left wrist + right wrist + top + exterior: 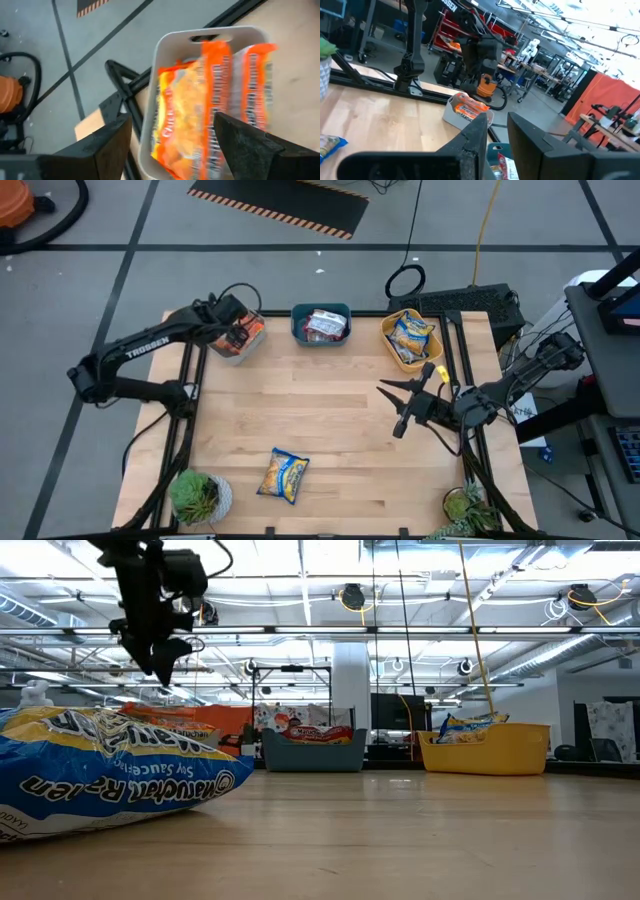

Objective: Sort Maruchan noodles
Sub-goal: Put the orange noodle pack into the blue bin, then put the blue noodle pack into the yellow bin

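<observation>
Wooden table [340, 420]: my left gripper [172, 145] hovers spread and empty over grey tub [165, 45] of orange packets [195, 110]; best lift straight clear before fetching yellow-blue packet [284, 476].

Light: bright and even, from ceiling strip lamps [420, 600] seen in the low view.
Glare: pale sheen on the wooden surface [420, 830].
Shadows: faint, soft.
Blur: orange packets [200, 105] smeared; near blue packet [100, 775] out of focus.
</observation>
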`<control>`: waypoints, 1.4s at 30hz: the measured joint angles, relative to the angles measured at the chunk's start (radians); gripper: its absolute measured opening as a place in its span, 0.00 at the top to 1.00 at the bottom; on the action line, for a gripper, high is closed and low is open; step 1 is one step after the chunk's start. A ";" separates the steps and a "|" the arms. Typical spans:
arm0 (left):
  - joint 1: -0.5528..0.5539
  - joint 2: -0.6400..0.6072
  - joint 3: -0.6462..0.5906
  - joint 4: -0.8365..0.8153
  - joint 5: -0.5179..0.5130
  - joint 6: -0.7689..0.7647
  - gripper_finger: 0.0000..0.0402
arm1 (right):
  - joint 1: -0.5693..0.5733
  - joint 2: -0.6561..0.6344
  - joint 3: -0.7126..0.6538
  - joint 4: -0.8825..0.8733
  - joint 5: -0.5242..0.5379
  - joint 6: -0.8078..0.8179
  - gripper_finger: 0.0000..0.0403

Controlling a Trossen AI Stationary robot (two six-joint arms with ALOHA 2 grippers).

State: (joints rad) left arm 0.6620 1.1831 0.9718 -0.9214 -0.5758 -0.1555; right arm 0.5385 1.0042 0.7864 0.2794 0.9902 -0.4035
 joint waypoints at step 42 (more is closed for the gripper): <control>-1.231 -0.070 -0.007 0.515 0.144 -0.504 0.31 | -0.052 1.042 0.883 -0.599 -0.682 0.527 0.58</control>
State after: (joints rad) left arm -0.5691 1.1133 0.9646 -0.4060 -0.4319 -0.6595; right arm 0.4867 2.0463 1.6695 -0.3191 0.3082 0.1234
